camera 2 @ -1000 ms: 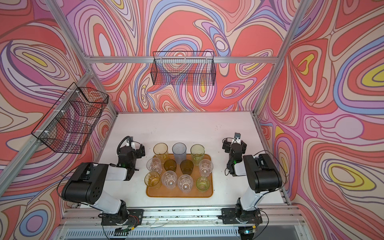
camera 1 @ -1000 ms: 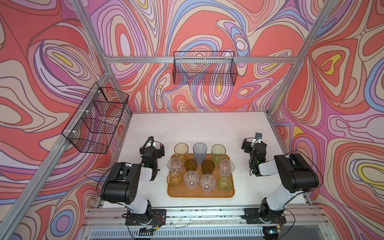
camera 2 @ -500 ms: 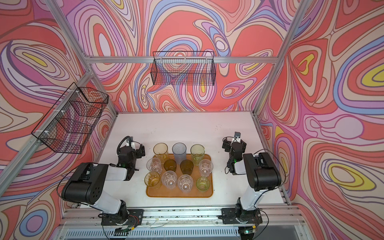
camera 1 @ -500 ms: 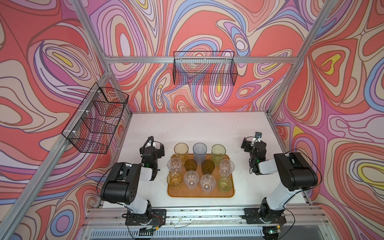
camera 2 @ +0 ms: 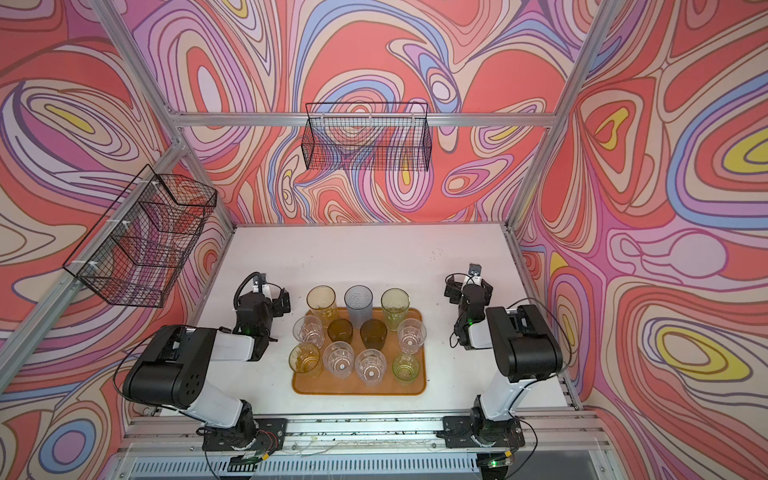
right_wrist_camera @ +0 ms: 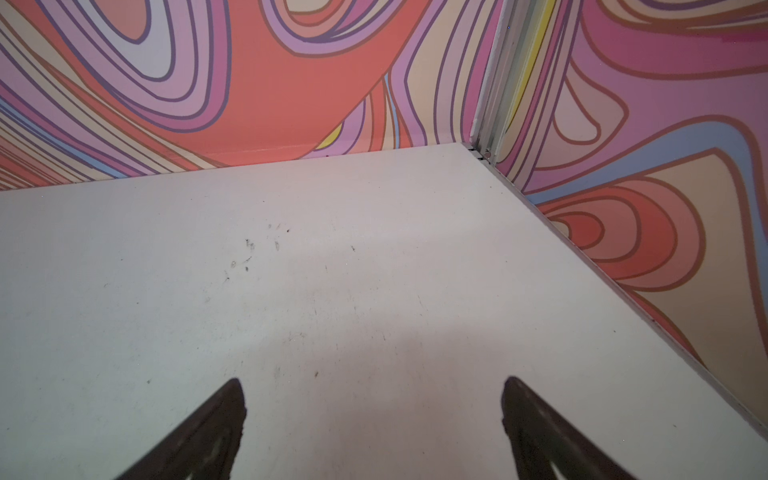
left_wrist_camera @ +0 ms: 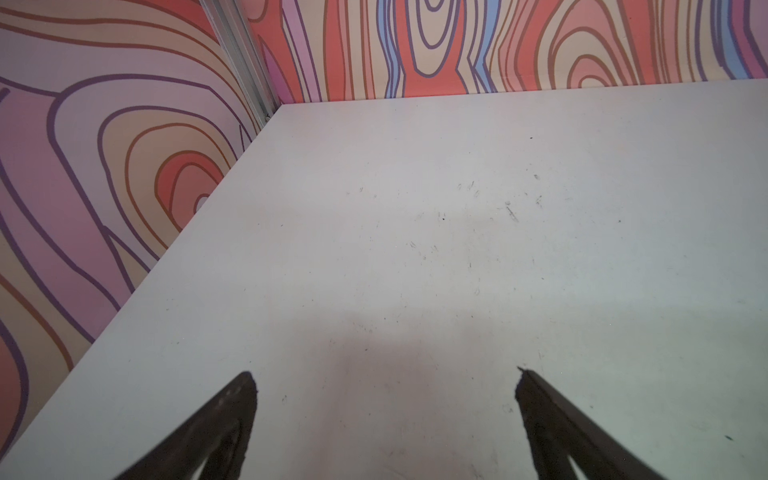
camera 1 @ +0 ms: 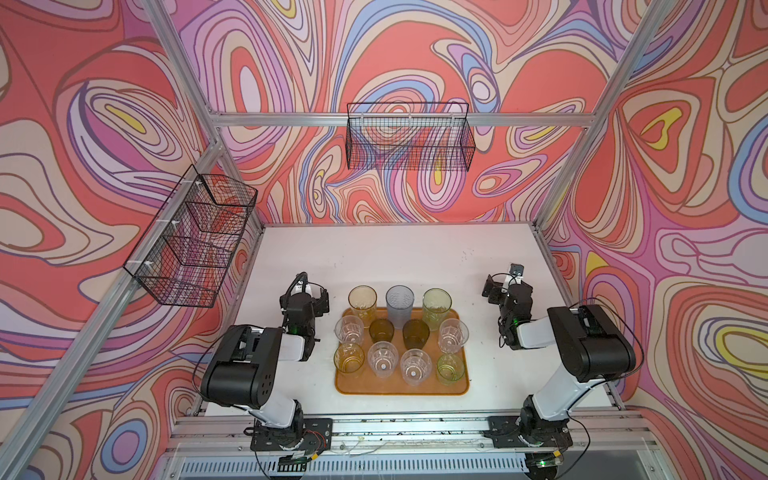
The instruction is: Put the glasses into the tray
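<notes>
Field notes, from where I sit. White matte counter (camera 1: 395, 257) ahead of me. Faint dark scuffs (left_wrist_camera: 512, 212) are scattered over its far half and show in both wrist views.

Walls (camera 1: 415, 50) on three sides carry swirling bands of coral, lilac, cream, blue and yellow.

Silver frame (camera 1: 399, 119): one bar crosses the back wall, and posts meet the counter's far corners.

Back basket (camera 1: 409, 137): black wire, long and shallow, hanging from that bar.

Side basket (camera 1: 191, 241): black wire, hung on the left wall's bar, divided into compartments, well above the counter.

Metal rail (camera 1: 407, 426) runs along the near edge, specked with dark crumbs.
</notes>
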`<action>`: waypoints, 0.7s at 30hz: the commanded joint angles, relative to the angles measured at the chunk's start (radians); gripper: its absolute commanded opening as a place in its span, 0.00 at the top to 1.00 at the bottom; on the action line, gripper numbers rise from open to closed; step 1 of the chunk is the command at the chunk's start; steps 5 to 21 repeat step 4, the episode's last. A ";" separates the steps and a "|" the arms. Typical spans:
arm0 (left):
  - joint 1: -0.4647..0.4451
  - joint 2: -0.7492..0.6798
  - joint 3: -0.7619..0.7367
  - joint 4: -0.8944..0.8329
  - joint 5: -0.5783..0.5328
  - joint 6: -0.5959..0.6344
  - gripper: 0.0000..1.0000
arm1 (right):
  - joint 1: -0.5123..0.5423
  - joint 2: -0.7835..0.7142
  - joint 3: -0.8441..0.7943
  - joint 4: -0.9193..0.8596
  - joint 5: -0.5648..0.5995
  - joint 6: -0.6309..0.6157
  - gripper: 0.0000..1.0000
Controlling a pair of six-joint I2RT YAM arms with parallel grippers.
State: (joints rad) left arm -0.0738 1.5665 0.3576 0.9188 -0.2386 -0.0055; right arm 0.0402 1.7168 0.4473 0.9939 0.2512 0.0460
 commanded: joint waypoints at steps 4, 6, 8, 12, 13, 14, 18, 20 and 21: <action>0.009 -0.016 0.009 0.002 0.018 -0.008 0.00 | -0.004 0.007 0.011 -0.004 -0.005 0.005 0.02; 0.009 -0.016 0.009 0.002 0.018 -0.008 0.00 | -0.004 0.007 0.011 -0.004 -0.005 0.005 0.02; 0.009 -0.016 0.009 0.002 0.018 -0.008 0.00 | -0.004 0.007 0.011 -0.004 -0.005 0.005 0.02; 0.009 -0.016 0.009 0.002 0.018 -0.008 0.00 | -0.004 0.007 0.011 -0.004 -0.005 0.005 0.02; 0.009 -0.016 0.009 0.002 0.018 -0.008 0.00 | -0.004 0.007 0.011 -0.004 -0.005 0.005 0.02; 0.009 -0.016 0.009 0.002 0.018 -0.008 0.00 | -0.004 0.007 0.011 -0.004 -0.005 0.005 0.02; 0.009 -0.016 0.009 0.002 0.018 -0.008 0.00 | -0.004 0.007 0.011 -0.004 -0.005 0.005 0.02; 0.009 -0.016 0.009 0.002 0.018 -0.008 0.00 | -0.004 0.007 0.011 -0.004 -0.005 0.005 0.02; 0.009 -0.016 0.009 0.002 0.018 -0.008 0.00 | -0.004 0.007 0.011 -0.004 -0.005 0.005 0.02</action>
